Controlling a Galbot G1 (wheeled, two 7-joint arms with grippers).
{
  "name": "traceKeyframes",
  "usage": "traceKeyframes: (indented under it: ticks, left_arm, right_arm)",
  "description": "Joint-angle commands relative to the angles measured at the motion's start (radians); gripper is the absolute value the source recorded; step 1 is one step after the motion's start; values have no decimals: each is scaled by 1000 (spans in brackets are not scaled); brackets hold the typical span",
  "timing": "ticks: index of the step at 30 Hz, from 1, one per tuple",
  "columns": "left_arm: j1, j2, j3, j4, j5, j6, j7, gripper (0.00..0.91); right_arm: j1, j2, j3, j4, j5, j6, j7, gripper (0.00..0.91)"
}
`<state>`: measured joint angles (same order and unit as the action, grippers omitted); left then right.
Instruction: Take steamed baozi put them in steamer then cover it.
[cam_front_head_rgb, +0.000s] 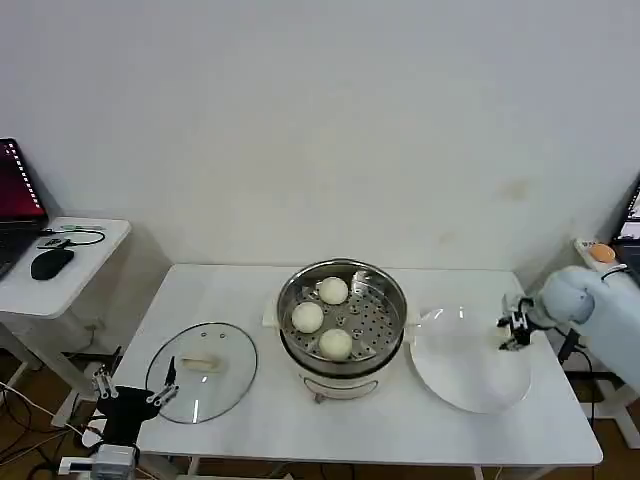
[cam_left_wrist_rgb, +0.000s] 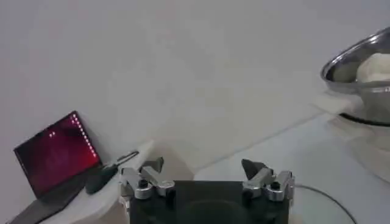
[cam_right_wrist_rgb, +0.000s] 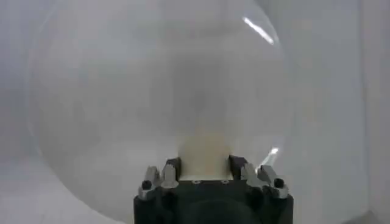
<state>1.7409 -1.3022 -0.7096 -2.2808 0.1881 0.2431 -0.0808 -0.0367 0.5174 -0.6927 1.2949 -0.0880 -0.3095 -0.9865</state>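
The left gripper (cam_front_head_rgb: 133, 388) hangs at the near left corner of the white table (cam_front_head_rgb: 250, 420). Its two fingers are spread wide apart and hold nothing. In the left wrist view the same gripper (cam_left_wrist_rgb: 207, 170) shows its grey fingertips (cam_left_wrist_rgb: 253, 167) far from each other.

Just beside it lies the round clear glass lid with a metal rim and a cream-white handle (cam_front_head_rgb: 202, 370). The lid lies flat on the table, to the left of the pot.

In the middle of the table stands the round shiny steel steamer pot with a white base (cam_front_head_rgb: 342, 320). Inside, on the tray full of little holes, sit three small round creamy-white buns (cam_front_head_rgb: 308, 317). They sit close together. The pot has no lid on it. In the left wrist view a bit of the steel pot (cam_left_wrist_rgb: 356, 61) shows with a white bun (cam_left_wrist_rgb: 378, 67) inside.

To the right of the pot is a flat round white plate (cam_front_head_rgb: 470, 360). The right gripper (cam_front_head_rgb: 513, 330) is over the far right side of this plate. In the right wrist view its fingers (cam_right_wrist_rgb: 172, 167) are clamped on a fourth creamy-white bun (cam_right_wrist_rgb: 204, 152), one finger on each side, above the white plate (cam_right_wrist_rgb: 122, 91).

Far off to the left, a small side table (cam_front_head_rgb: 70, 270) holds a laptop with a red screen (cam_front_head_rgb: 18, 195) and a black mouse (cam_front_head_rgb: 50, 262).
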Motion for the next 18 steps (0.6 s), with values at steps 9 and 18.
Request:
traceKeyframes:
  ticks: [9,18]
  left_arm:
    - [-29,3,4,20,1,1,-1,907]
    - [-32,-9,-5,18,-1,2,-1,907]
  right_arm:
    - [651,150,-506,320,456,-213,95,554]
    - [658,372,-563,305,632,-318,228,554]
